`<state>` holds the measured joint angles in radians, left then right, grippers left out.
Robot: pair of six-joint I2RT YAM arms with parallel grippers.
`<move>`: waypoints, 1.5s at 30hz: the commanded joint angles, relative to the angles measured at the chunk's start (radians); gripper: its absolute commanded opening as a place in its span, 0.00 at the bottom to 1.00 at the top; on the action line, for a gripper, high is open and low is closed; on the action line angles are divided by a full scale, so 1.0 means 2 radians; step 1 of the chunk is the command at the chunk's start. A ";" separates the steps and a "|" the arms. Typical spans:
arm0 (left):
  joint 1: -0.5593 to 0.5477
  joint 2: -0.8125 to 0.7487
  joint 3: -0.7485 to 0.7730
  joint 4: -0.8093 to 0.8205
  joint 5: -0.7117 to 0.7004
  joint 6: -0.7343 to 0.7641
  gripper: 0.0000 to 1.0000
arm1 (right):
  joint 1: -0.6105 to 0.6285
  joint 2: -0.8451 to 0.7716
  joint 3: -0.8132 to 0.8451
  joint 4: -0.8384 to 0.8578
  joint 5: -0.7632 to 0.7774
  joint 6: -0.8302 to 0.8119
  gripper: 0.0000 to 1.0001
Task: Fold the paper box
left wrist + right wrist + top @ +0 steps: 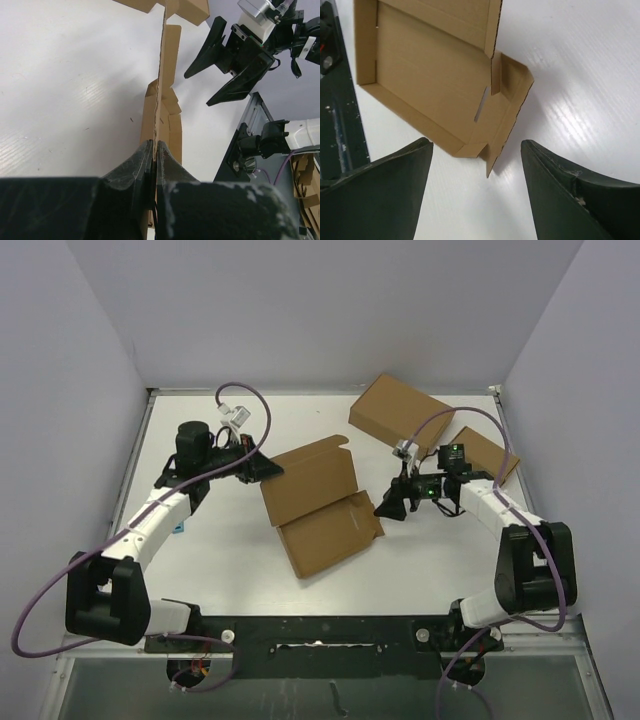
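**Figure.** Paper box (320, 508) partly formed, at the middle of the white table (215, 570), between the 2 arms. 2 other boxes, a larger brown box (400, 412) and a narrow small one (487, 453), lie apart at the far right.

**(a)** The left gripper (264, 468) is clamped on the box's far-left edge. In the left wrist view its fingers (139, 159) meet on a single sheet of cardboard, which is seen edge-on. That panel appears raised off the table, and the near panel hangs tilted from it.

**(b)** The right gripper (392, 506) hangs just beside the box's right corner with its jaws spread wide and nothing between them. The right wrist view shows a shallow tray with low walls turned up. A loose side flap (514, 82) juts out at the corner, next to a narrow slot (481, 105).

**Handling (judged).** The box is probably light, thin corrugated board. It looks stiff across each panel but ready to hinge at the scored creases. On the smooth table it is likely to slide unless 1 gripper anchors it. Thin flaps and tabs would crumple or tear under a hard pinch.

**Where to hold (judged).** The best holds are a free panel edge or the outer rim of a flap, with the fold made about its crease. The middle of a panel offers no purchase.
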<state>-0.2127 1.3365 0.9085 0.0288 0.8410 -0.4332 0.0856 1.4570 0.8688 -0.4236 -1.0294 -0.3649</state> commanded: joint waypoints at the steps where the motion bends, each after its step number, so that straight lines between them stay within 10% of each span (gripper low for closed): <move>1: 0.005 -0.031 -0.001 0.042 -0.003 -0.006 0.00 | 0.021 0.019 0.006 0.089 0.051 0.020 0.71; 29: 0.015 -0.040 -0.014 0.065 0.008 -0.022 0.00 | 0.067 0.101 0.068 0.030 0.106 0.037 0.06; 45: 0.015 -0.020 -0.017 0.074 -0.030 -0.046 0.00 | 0.085 0.051 0.078 0.020 0.163 0.050 0.00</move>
<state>-0.1806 1.2942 0.8738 0.1291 0.8200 -0.4999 0.2184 1.5986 0.9714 -0.3988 -0.7341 -0.2729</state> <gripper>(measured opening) 0.020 0.052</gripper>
